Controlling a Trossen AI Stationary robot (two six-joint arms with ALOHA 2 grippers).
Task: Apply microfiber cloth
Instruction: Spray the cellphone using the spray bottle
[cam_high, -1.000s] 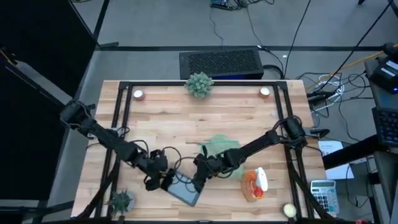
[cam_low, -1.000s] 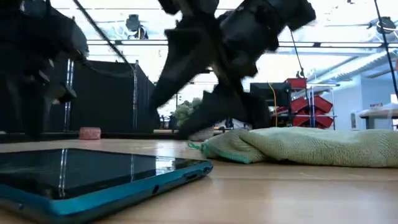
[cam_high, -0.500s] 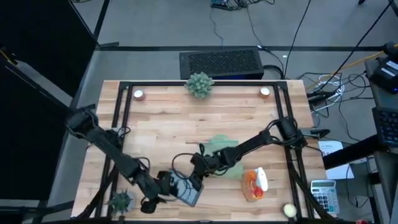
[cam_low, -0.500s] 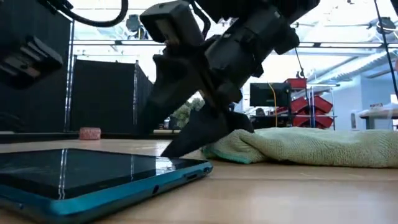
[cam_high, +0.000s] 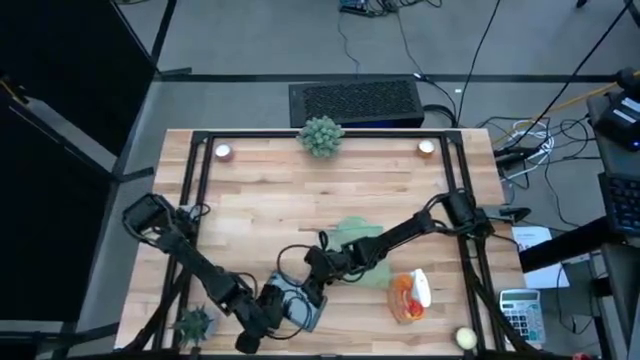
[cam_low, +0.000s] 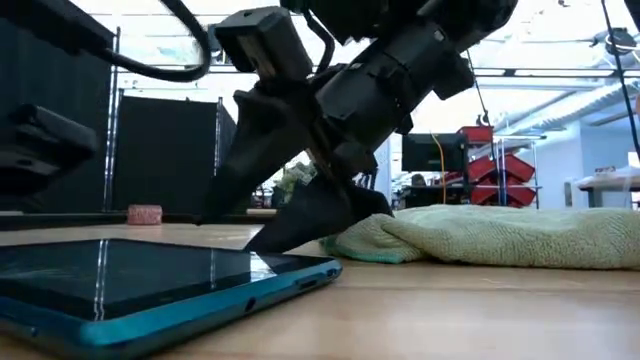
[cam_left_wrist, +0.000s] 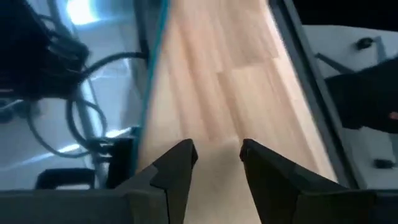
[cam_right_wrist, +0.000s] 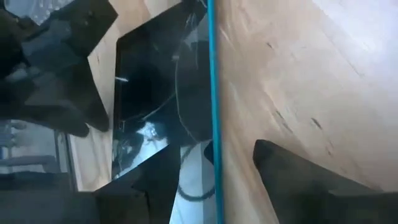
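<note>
The microfiber cloth (cam_high: 350, 238) lies bunched on the wood under my right arm and shows pale green in the low view (cam_low: 500, 235). A dark tablet with a teal rim (cam_high: 303, 312) lies flat near the table's front edge. My right gripper (cam_high: 312, 285) is open at the tablet's far edge. In the right wrist view (cam_right_wrist: 211, 162) one finger stands over the screen and the other over bare wood, with the teal rim (cam_right_wrist: 212, 74) between them. My left gripper (cam_high: 258, 325) is open beside the tablet's left corner, with only wood between its fingers (cam_left_wrist: 217, 155). My right gripper slants down from the table's far right toward the tablet's far edge (cam_low: 300, 262). Its lower finger (cam_low: 300, 225) comes down close behind that edge. I cannot tell whether it touches the tablet. The cloth is not between the fingers.
A spiky green plant ball (cam_high: 320, 135) stands at the far edge between two small candles (cam_high: 222, 151) (cam_high: 426, 147). An orange-and-white bottle (cam_high: 410, 295) stands right of the tablet, and a small plant (cam_high: 195, 322) at the near left. Black frame rails (cam_high: 195, 180) run along the table's sides.
My left gripper has swung toward the table's near edge, ending beside the tablet's left corner. My right gripper has moved a little left and down from the cloth toward the tablet's far edge. The cloth and the tablet have stayed where they were.
</note>
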